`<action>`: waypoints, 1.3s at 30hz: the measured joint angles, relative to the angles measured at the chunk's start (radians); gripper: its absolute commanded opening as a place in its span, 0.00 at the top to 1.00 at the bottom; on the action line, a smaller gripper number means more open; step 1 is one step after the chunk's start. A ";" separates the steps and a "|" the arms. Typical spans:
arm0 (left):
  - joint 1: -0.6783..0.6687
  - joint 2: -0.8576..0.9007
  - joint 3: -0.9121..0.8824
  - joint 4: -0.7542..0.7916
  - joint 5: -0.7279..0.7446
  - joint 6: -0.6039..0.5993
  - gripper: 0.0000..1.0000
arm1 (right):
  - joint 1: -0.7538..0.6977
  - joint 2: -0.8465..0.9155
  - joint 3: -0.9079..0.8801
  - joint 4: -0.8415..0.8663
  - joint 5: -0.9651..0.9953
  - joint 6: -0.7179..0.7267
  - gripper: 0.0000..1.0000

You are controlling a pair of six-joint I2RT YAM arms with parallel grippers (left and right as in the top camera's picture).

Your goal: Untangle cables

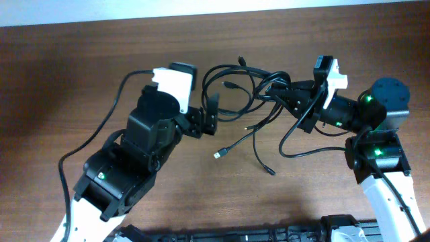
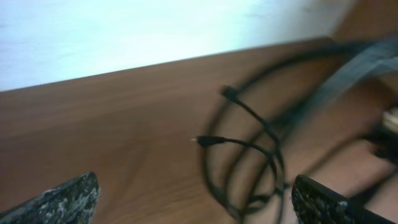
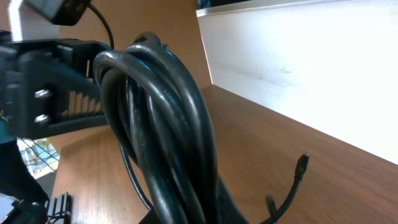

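The cables are thin black cords looped together, held up above the brown table at centre back. Loose plug ends trail toward the front. My left gripper is open at the tangle's left edge. In the left wrist view its fingers stand wide apart, with blurred cable loops close to the right finger. My right gripper is shut on the right side of the tangle. In the right wrist view the cable bundle rises close to the lens and hides the jaws. One plug end hangs beyond.
The left arm's own thick black wire curves over the table at the left. A black loop lies by the right arm's base. Dark equipment lines the front edge. A white wall stands behind the table.
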 measured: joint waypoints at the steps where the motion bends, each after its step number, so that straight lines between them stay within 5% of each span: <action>1: 0.000 0.000 0.000 0.002 0.023 0.014 0.02 | 0.000 0.000 0.000 -0.001 0.004 0.000 0.96; 7: 0.000 0.000 0.000 0.037 0.290 0.098 0.01 | 0.000 0.000 0.000 -0.008 0.015 0.005 0.96; 16: 0.000 0.074 0.000 0.121 0.486 0.108 0.07 | 0.000 0.000 0.000 -0.010 0.015 0.004 0.96; 35: 0.001 0.145 0.000 0.278 0.525 0.002 0.07 | 0.000 0.000 0.000 -0.033 -0.108 0.005 0.96; 36: 0.001 0.148 0.000 0.278 0.525 0.000 0.16 | 0.000 0.000 0.000 -0.033 -0.119 0.005 0.96; 39: -0.002 0.149 0.000 0.281 0.529 -0.022 0.77 | 0.000 0.001 0.000 -0.033 -0.139 0.005 0.96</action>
